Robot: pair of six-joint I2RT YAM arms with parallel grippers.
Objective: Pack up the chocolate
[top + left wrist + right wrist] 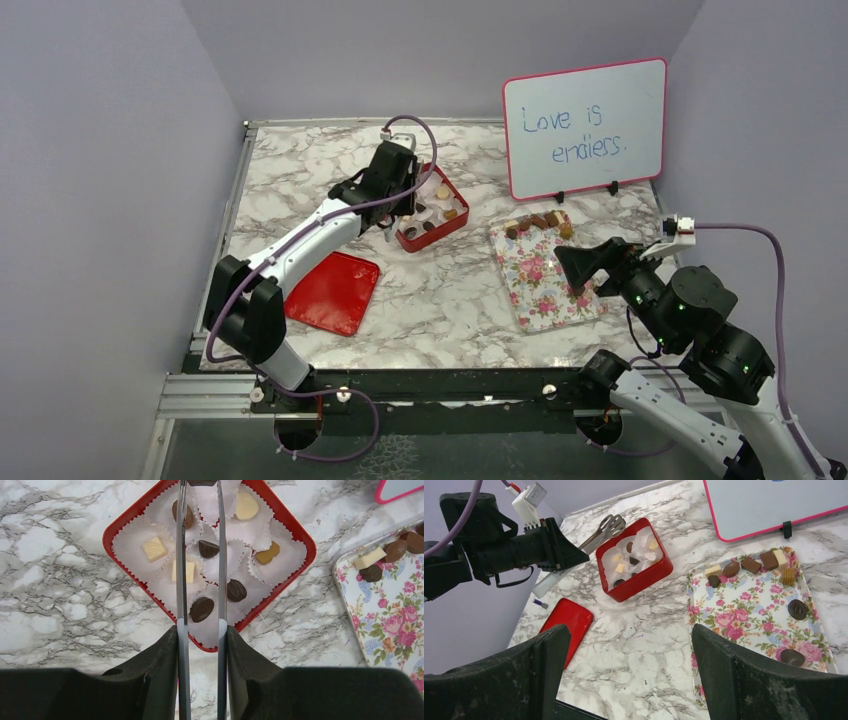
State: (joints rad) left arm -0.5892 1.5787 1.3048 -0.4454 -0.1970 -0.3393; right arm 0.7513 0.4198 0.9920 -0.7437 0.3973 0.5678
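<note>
While the left gripper (201, 636) clamps the tongs (181, 580) and the right gripper (624, 650) gapes wide and empty, the chocolate (731, 569) looks light, slick, fragile; nip each piece gently by its sides.

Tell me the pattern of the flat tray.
The tray has pink flowers on white; right wrist view.

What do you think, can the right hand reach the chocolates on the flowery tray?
Probably yes. The right hand hangs open high above the flowery tray, with nothing between it and the chocolates at the far end. The left hand, holding tongs, is away over the red box.
</note>
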